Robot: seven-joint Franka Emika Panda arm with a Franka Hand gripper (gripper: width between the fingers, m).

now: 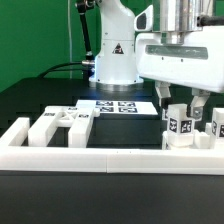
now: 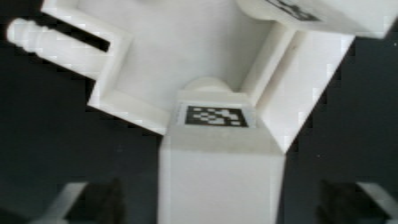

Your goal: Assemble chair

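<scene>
The chair lies in loose white parts. A square bar with a tag (image 2: 217, 115) runs straight between my fingers and joins a larger white chair piece (image 2: 169, 60) with one peg at its side. In the exterior view this tagged part (image 1: 180, 128) stands at the right, behind the front rail. My gripper (image 1: 181, 108) is right above it. In the wrist view the gripper (image 2: 217, 205) is open and straddles the bar. Dark gaps show between the bar and both fingers (image 2: 80, 200). Several other chair parts (image 1: 60, 124) lie at the exterior view's left.
A long low white border rail (image 1: 110, 156) runs across the front. The marker board (image 1: 116, 105) lies on the black table behind the parts. The arm's white base (image 1: 115, 55) stands at the back. Another tagged white part (image 1: 215, 122) is at the far right.
</scene>
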